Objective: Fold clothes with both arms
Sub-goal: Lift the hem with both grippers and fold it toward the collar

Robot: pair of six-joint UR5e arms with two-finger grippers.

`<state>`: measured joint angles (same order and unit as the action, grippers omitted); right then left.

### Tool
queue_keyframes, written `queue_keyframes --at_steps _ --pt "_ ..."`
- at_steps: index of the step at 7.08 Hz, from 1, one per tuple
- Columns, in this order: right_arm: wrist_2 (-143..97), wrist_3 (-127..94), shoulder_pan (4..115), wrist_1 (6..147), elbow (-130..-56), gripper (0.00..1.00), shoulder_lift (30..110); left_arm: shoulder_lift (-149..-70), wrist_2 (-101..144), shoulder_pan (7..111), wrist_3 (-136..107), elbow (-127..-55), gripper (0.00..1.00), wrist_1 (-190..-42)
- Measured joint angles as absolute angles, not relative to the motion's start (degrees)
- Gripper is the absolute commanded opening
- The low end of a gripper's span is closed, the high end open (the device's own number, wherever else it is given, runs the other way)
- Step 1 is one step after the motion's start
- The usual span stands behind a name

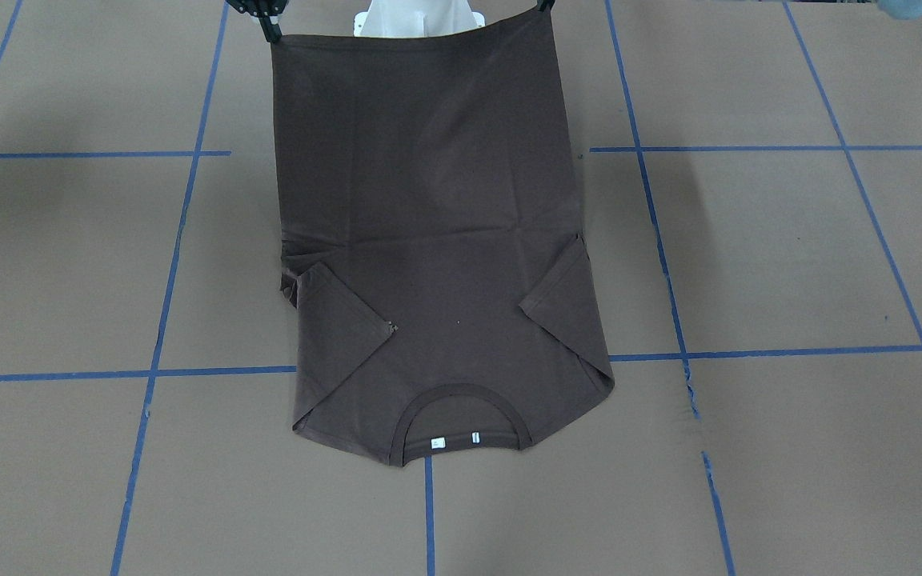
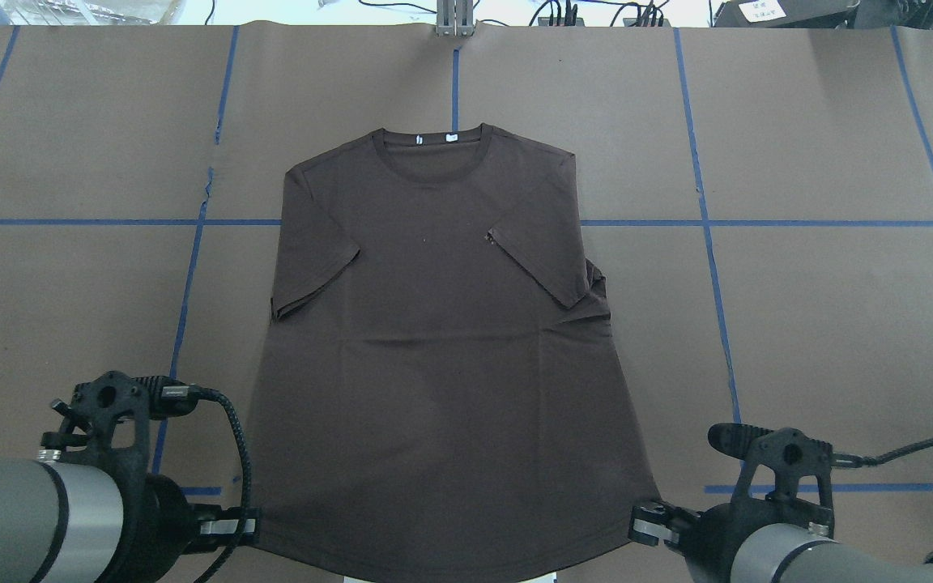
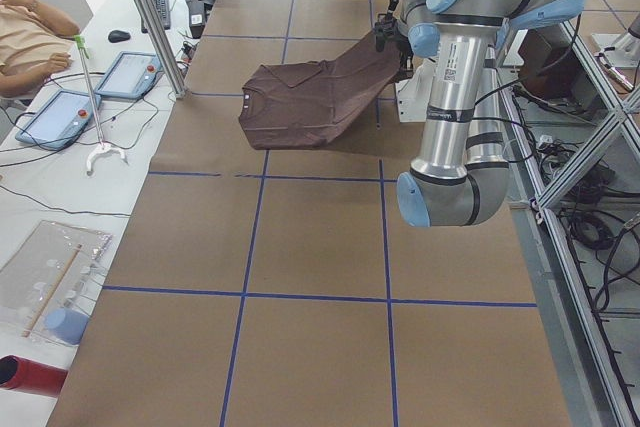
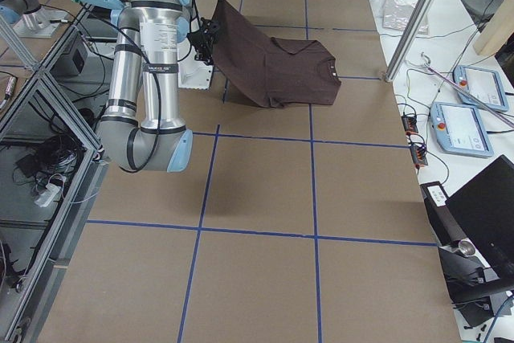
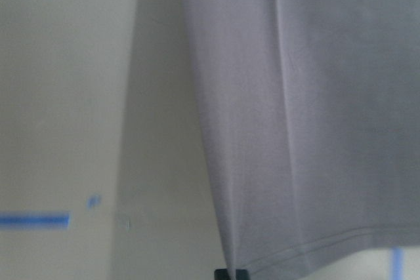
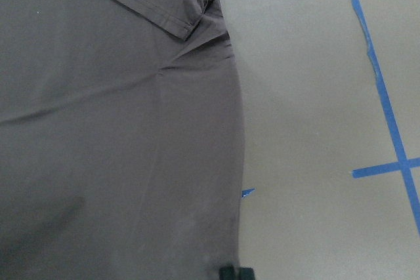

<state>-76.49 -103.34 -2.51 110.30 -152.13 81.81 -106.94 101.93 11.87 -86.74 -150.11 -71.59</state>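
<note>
Brown T-shirt (image 2: 442, 324) centred on the bench (image 2: 823, 324), collar end flat toward the far edge, sleeves already folded in. Raised hem corners clamped by left gripper (image 2: 249, 526) and right gripper (image 2: 643, 522) at the robot-side edge. Hem-to-collar fold apparently remains.

- Table (image 2: 798, 324): brown top, marked into large squares by blue tape (image 2: 758, 222).
- Shirt (image 2: 434, 324): its collar end lies flat on the table, sleeves folded inward; its hem end is raised off it.
</note>
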Motion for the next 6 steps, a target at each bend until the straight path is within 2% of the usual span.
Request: queue_keyframes --at_steps 2,4,6 --pt "-78.1 -101.3 2.3 112.7 -149.1 0.00 76.5 -108.9 102.8 16.1 -83.1 -147.4 0.00 -69.2" --pt "-84.1 -95.3 14.7 112.6 -139.3 0.00 67.8 -110.8 103.1 25.3 -74.0 -141.8 0.00 -69.0" --pt "-89.5 -88.2 26.6 111.4 -130.2 0.00 62.8 -114.5 103.3 33.8 -66.2 -133.2 0.00 -69.8"
